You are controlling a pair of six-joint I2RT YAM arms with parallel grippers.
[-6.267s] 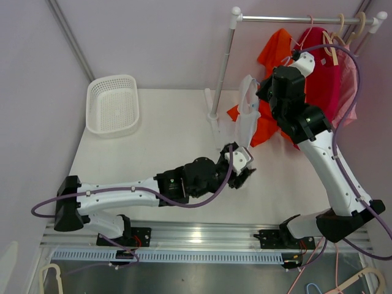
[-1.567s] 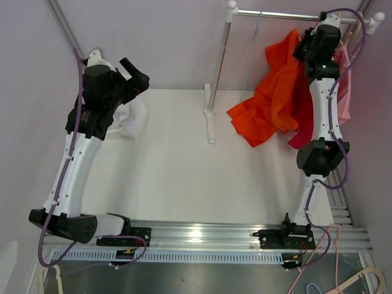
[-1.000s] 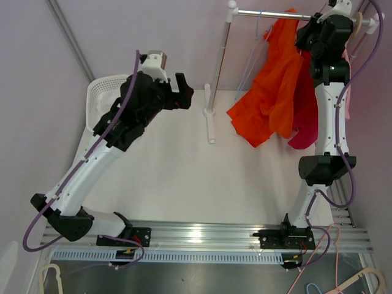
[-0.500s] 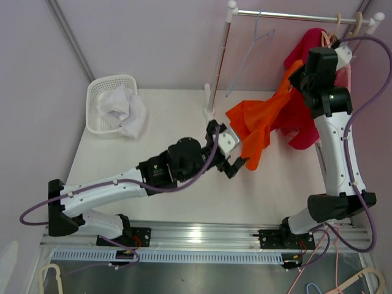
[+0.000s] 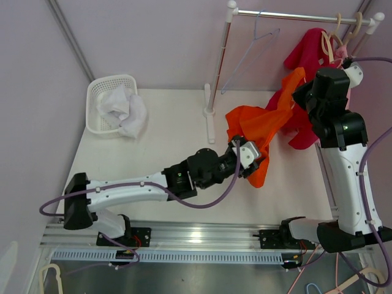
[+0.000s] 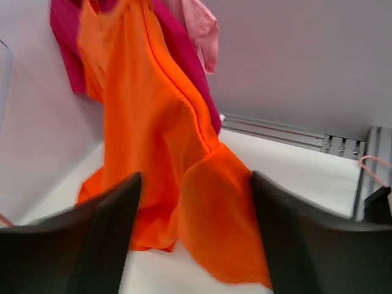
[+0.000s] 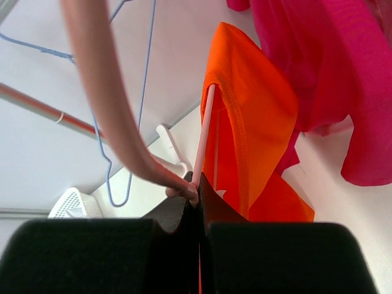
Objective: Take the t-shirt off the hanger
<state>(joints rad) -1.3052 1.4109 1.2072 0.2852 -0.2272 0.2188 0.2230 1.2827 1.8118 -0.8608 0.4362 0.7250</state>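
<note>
The orange t-shirt (image 5: 260, 125) hangs on a pale pink hanger (image 7: 107, 104) and slopes down from the upper right, clear of the table. My right gripper (image 7: 199, 197) is shut on the hanger where its hook meets the bar, and holds it off the rail. The shirt's shoulder (image 7: 257, 116) drapes just beyond those fingers. My left gripper (image 6: 193, 245) is down at the shirt's lower hem (image 5: 258, 174). Its jaws stand open, with a fold of orange cloth (image 6: 220, 214) between the dark fingers (image 6: 79, 245), which do not pinch it.
A white basket (image 5: 98, 98) holding white cloth (image 5: 125, 110) sits at the back left. The rack's pole (image 5: 218, 67) and rail (image 5: 294, 16) carry an empty blue wire hanger (image 5: 254, 33), a magenta shirt (image 5: 306, 55) and more hangers at the right end.
My left arm has swung from the basket to the orange shirt's hem, its jaws narrowing slightly. My right arm has carried the hanger off the rail.
</note>
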